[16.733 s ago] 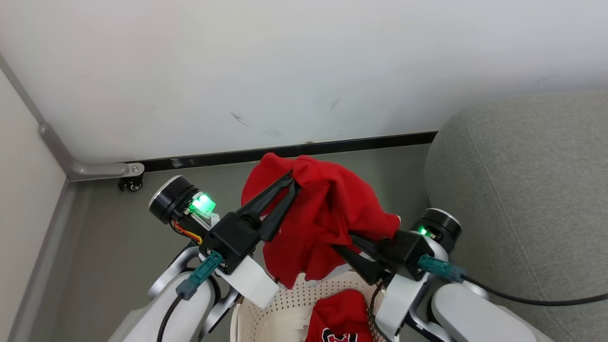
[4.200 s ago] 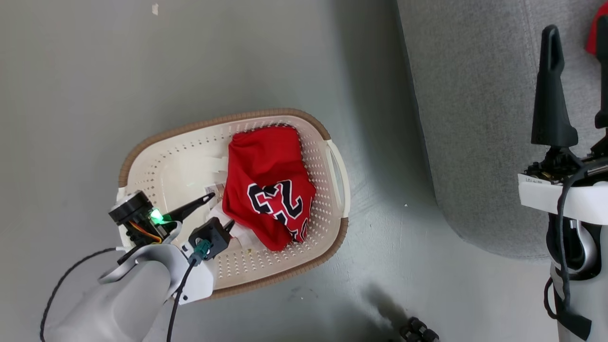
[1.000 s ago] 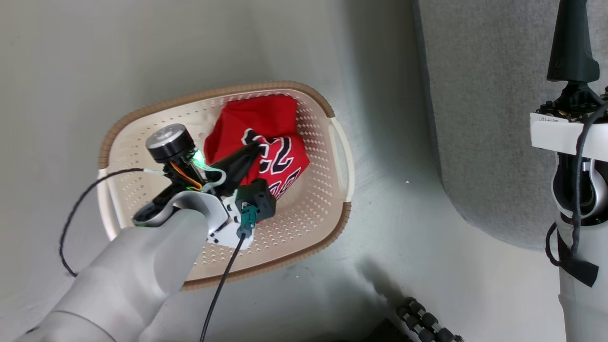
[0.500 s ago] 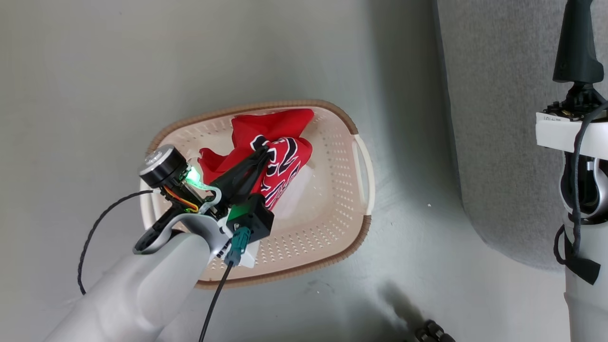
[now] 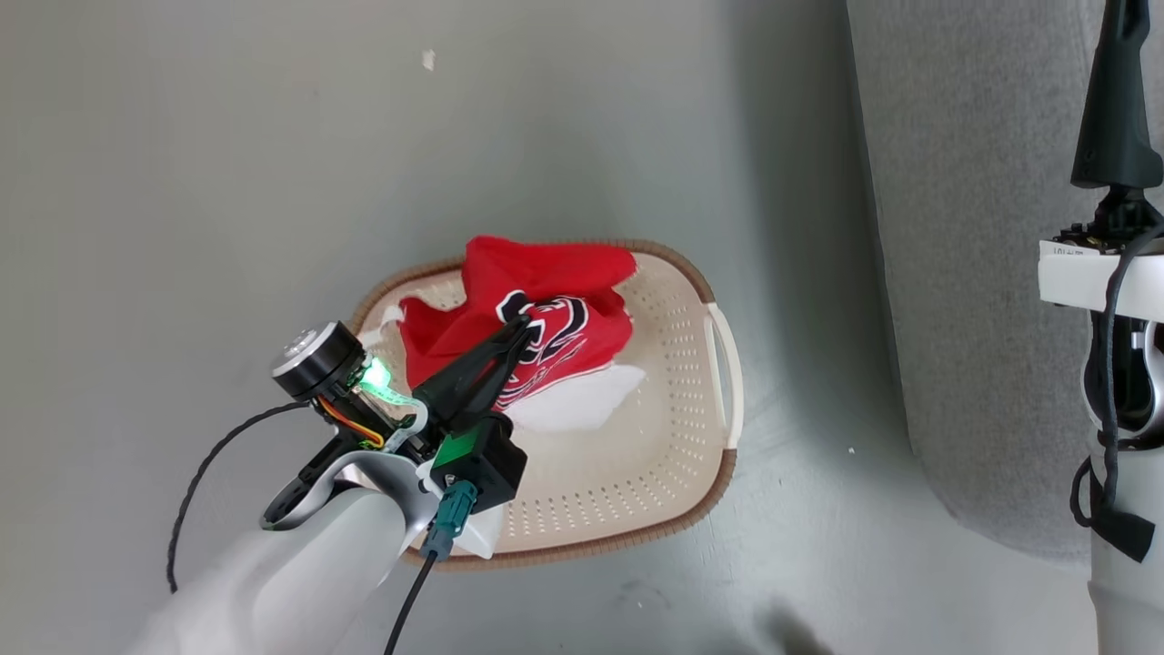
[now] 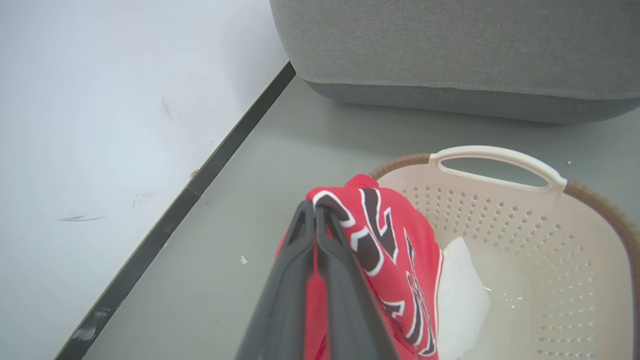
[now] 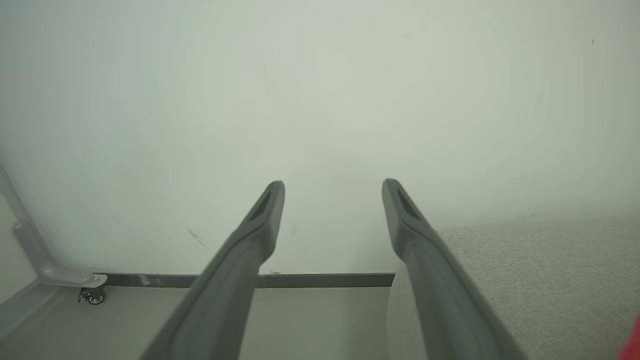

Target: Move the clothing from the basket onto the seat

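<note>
The red jersey [image 5: 546,305] with black-and-white lettering hangs bunched from my left gripper [image 5: 523,327], which is shut on a fold of it above the basket [image 5: 637,473]. In the left wrist view the closed fingertips [image 6: 316,210] pinch the jersey [image 6: 395,250], and its lower part still trails inside the cream basket [image 6: 500,155]. The grey seat [image 5: 964,273] stands to the right of the basket. My right gripper [image 7: 332,187] is open and empty, held high over the seat [image 7: 525,280]; one of its fingers [image 5: 1114,118] shows at the right edge. A sliver of red clothing [image 7: 634,345] lies on the seat.
The jersey's white cloth hangs below its red part. A pale wall with a dark baseboard [image 6: 235,135] runs behind the basket. A small caster [image 7: 92,296] stands at the wall's left corner. Grey floor surrounds the basket.
My left gripper has lifted, drawing the jersey up off the basket's floor and baring its white cloth. The head camera has shifted. The right gripper stays open.
</note>
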`<state>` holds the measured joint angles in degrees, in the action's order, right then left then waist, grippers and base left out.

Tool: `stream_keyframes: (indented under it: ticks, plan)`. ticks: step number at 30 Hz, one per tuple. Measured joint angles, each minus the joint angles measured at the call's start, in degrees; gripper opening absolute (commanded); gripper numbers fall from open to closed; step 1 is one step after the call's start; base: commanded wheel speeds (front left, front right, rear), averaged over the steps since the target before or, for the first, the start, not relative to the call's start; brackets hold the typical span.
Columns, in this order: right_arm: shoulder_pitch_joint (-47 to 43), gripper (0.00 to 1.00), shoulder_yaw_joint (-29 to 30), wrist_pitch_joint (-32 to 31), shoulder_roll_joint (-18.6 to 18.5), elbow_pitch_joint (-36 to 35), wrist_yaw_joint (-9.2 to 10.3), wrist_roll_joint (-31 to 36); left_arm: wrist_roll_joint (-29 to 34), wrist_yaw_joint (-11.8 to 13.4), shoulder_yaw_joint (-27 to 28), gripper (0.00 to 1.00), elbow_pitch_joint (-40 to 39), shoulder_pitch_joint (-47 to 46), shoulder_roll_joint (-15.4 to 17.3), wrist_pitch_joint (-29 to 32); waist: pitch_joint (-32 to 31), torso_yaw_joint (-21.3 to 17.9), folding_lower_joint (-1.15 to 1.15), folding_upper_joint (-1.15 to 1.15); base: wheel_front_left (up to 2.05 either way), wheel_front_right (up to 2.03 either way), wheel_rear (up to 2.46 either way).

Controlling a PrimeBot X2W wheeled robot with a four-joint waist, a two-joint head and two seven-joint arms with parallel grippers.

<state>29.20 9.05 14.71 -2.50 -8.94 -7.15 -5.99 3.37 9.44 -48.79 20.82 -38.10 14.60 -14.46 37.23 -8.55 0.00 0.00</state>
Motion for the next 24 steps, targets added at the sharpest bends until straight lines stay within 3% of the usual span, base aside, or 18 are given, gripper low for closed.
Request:
stream_keyframes:
  ticks: [23, 24]
  plan:
    - [-6.7, 1.0, 1.7, 0.0, 0.0, 1.4, 0.0, 0.0, -3.5, -0.1, -0.6, 0.0, -7.7, 4.9, 1.6, 0.0, -11.0, 2.1, 0.0, 0.0, 0.0, 0.0, 0.0]
    - [-7.0, 1.0, 1.7, 0.0, 0.0, 1.5, 0.0, 0.0, -3.6, -0.3, -0.6, 0.1, -7.7, 5.1, 1.6, 0.0, -11.4, 2.2, 0.0, 0.0, 0.0, 0.0, 0.0]
